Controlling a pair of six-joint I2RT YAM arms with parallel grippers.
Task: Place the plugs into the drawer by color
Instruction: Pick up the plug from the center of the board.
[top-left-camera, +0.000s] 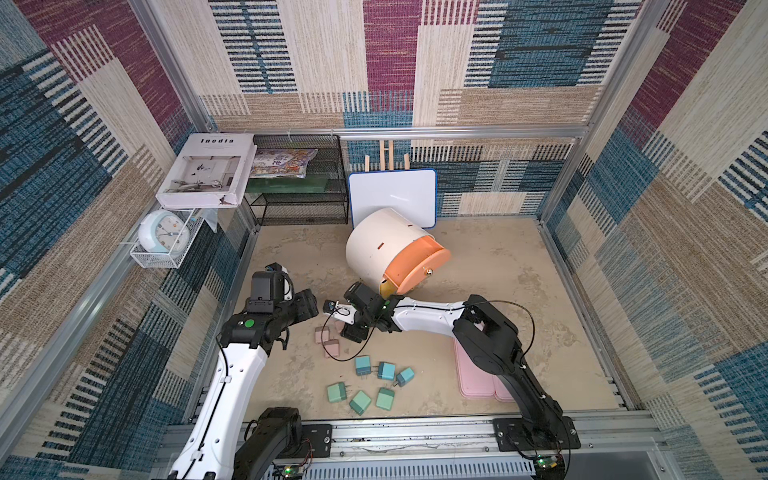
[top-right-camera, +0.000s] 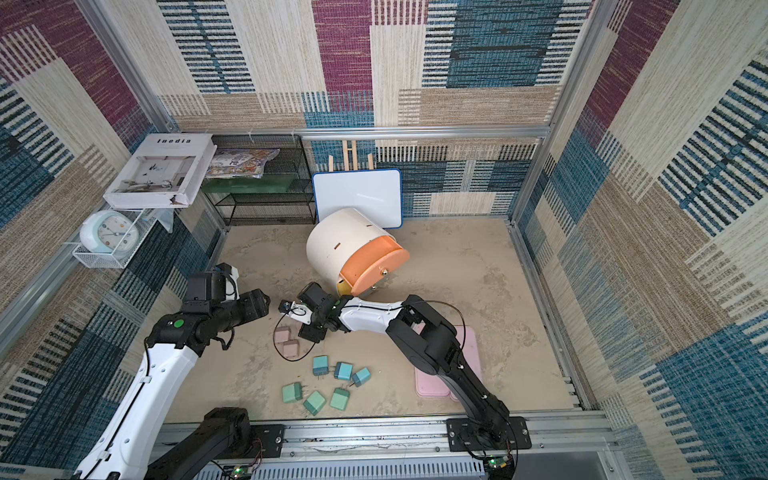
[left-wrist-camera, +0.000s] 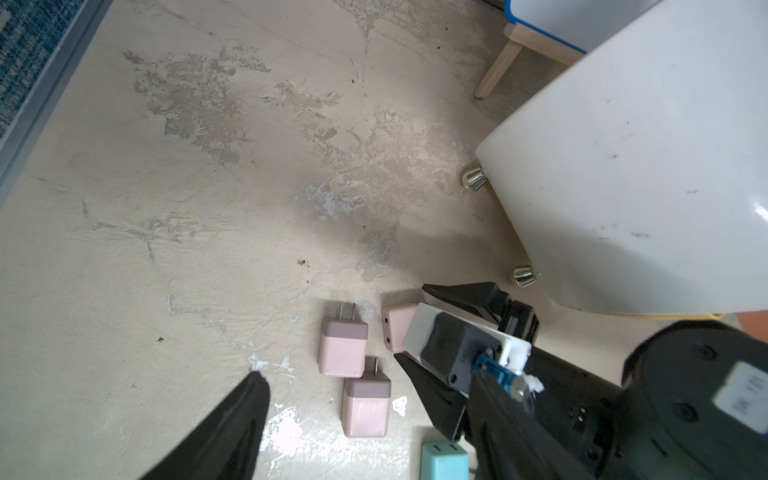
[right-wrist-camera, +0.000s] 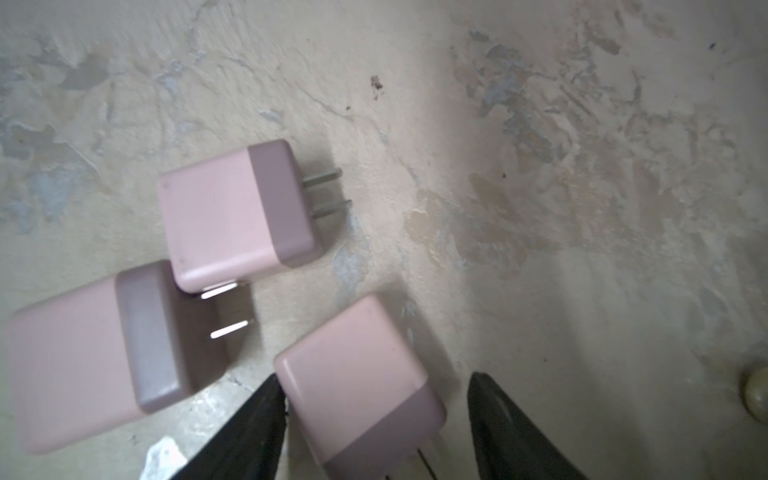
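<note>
Two arms (top-left-camera: 432, 318) reach low over the table (top-left-camera: 519, 291): right gripper (right-wrist-camera: 376, 378) gapes astride one pink plug (right-wrist-camera: 349, 365), one finger (right-wrist-camera: 511, 424) clear of it; left gripper (left-wrist-camera: 376, 376) spread, empty. One drawer cabinet (top-left-camera: 382, 245), salmon drawer (top-left-camera: 415, 266) pulled out, stands behind nine tabletop plugs (top-left-camera: 331, 348): three pink, three blue (top-left-camera: 386, 370), three green (top-left-camera: 360, 402).

Counter (top-left-camera: 519, 282): mottled beige.
- 11 o'clock: black wire-mesh shelf (top-left-camera: 303, 203) holding a colourful printed packet (top-left-camera: 282, 163).
- 10 o'clock: white "Inedia" book (top-left-camera: 205, 170).
- 12 o'clock: whiteboard (top-left-camera: 392, 193) on a wooden easel (top-left-camera: 386, 156).
- 9 o'clock: pale blue clock (top-left-camera: 163, 236) in a white wire basket (top-left-camera: 156, 259).
- 4 o'clock: pink trays (top-left-camera: 473, 382), partly hidden.
</note>
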